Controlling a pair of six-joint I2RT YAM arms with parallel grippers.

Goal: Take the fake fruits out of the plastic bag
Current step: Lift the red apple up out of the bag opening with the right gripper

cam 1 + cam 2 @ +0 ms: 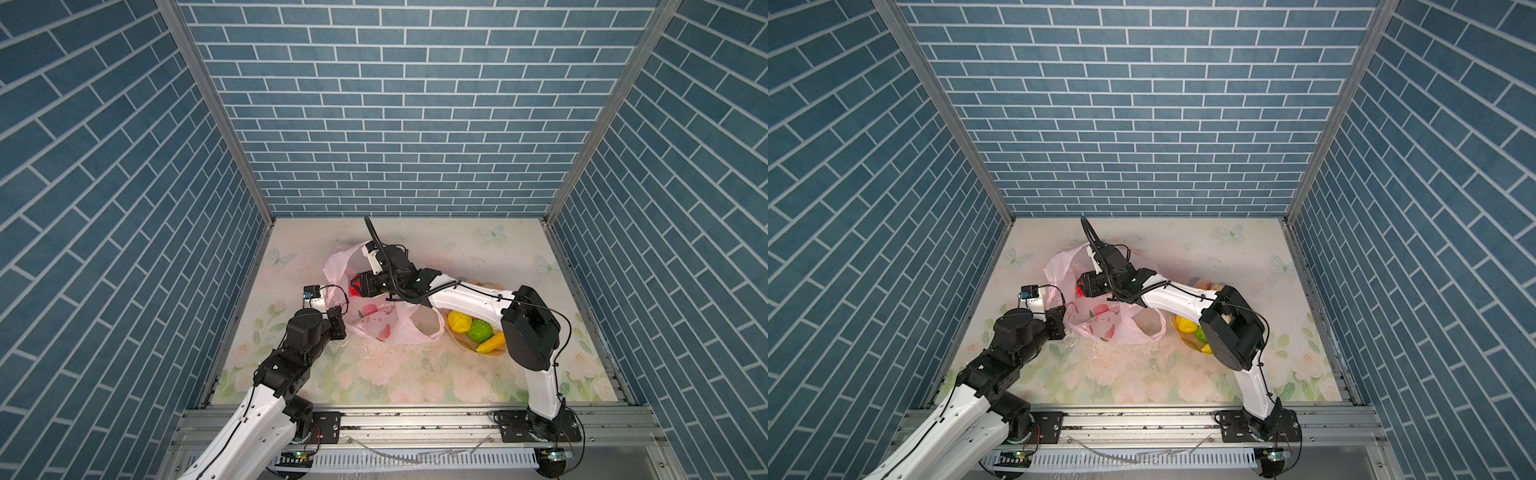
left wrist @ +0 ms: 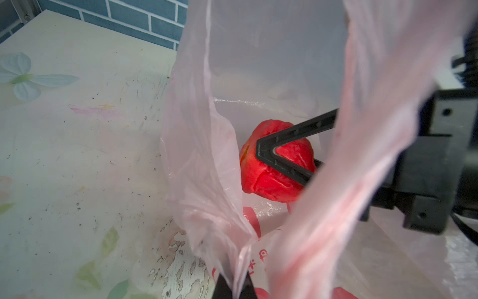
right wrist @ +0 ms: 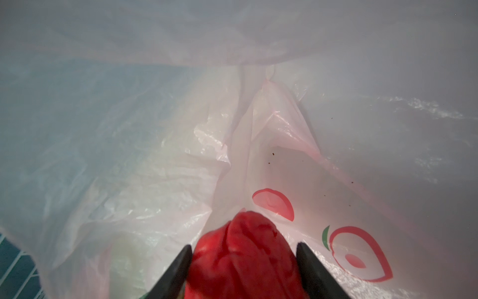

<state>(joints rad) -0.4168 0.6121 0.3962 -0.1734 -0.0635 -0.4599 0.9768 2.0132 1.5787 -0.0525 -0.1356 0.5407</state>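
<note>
Bag: the thin, translucent pale pink crinkly plastic bag (image 1: 388,332) lies slumped on the floral-printed surface (image 1: 374,376), with red fruit shapes printed on its film.
Left fingers: the left fingers (image 2: 222,287) are pressed together on a fold of the bag's rim and hold that edge lifted.
Right fingers: the right fingers (image 3: 176,269) reach inside the bag and are clamped on either side of the apple.
Apple: the creased red toy apple (image 2: 274,170) is inside the bag, between those fingers. I cannot tell whether it rests on the lower film or hangs clear.
Already out: a yellow round toy fruit (image 1: 459,321), a bumpy green ball (image 1: 479,330) and a long yellow banana (image 1: 491,343) lie in a peach-coloured bowl (image 1: 464,345), partly hidden under the right arm.
Handling, apple: it looks light and soft. Its skin wrinkles under the grip, so it probably yields rather than slips. A hold across the widest part suits it.
Handling, bag: limp, slippery film with no stiffness, likely to drag along with whatever is pulled out. It is best pinched flat at the rim or a handle loop.
Risk: film trapped between a finger and the apple would lift the bag too. I cannot tell whether any is caught.
</note>
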